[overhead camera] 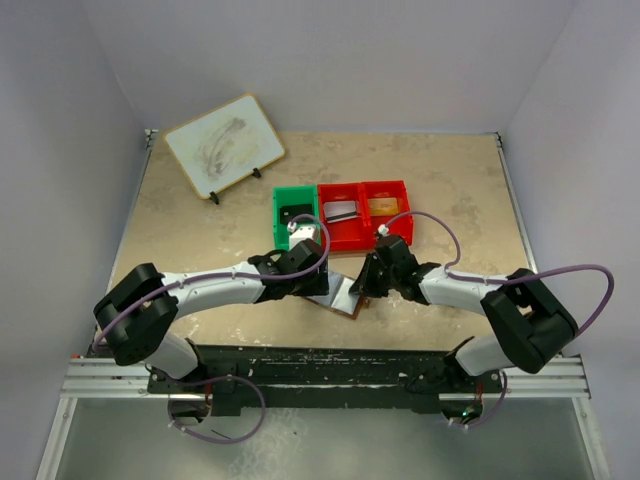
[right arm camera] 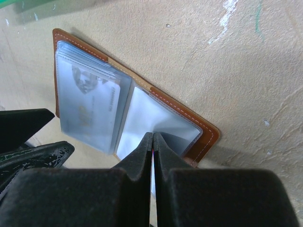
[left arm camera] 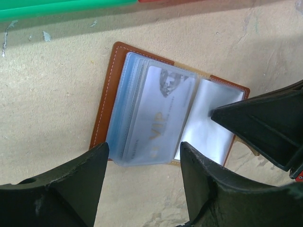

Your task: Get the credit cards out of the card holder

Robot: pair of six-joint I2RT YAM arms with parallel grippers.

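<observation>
The brown leather card holder (left arm camera: 105, 101) (overhead camera: 342, 300) lies open on the table between both arms. Its clear sleeves are fanned on the left half, and the top sleeve holds a pale credit card (left arm camera: 158, 113) marked VIP. My left gripper (left arm camera: 144, 151) is open, its fingers straddling the near edge of the sleeve stack without touching it. My right gripper (right arm camera: 153, 135) is shut, with its tips pressed down on the empty right-hand sleeve (right arm camera: 151, 113). The same card (right arm camera: 90, 104) shows in the right wrist view, still in its sleeve.
A green bin (overhead camera: 296, 215) and a red two-part bin (overhead camera: 365, 212) with small items stand just behind the card holder. A white board on a stand (overhead camera: 225, 145) leans at the back left. White walls enclose the table.
</observation>
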